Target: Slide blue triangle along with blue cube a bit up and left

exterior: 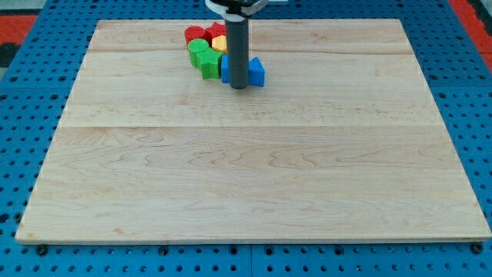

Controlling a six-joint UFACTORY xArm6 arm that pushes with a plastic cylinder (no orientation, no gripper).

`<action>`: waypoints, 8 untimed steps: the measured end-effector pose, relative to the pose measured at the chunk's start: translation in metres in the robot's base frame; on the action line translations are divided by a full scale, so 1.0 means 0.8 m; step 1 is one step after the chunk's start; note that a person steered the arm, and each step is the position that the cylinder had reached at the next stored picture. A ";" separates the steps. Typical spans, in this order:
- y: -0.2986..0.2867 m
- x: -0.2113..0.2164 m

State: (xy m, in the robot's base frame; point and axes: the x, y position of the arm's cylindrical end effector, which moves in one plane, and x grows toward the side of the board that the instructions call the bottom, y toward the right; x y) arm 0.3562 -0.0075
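A blue triangle (256, 71) lies near the view's top centre of the wooden board (254, 177). A blue cube (225, 68) sits just left of it, mostly hidden behind the rod. My tip (239, 87) rests on the board right in front of the two blue blocks, between them, touching or nearly touching both.
A tight cluster sits left of and above the blue blocks: two green blocks (204, 57), a yellow block (220, 43) and two red blocks (195, 34), (218, 30). The cluster touches the blue cube. A blue pegboard (31, 92) surrounds the board.
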 end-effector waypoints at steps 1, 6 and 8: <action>0.007 0.039; 0.048 -0.028; 0.033 -0.033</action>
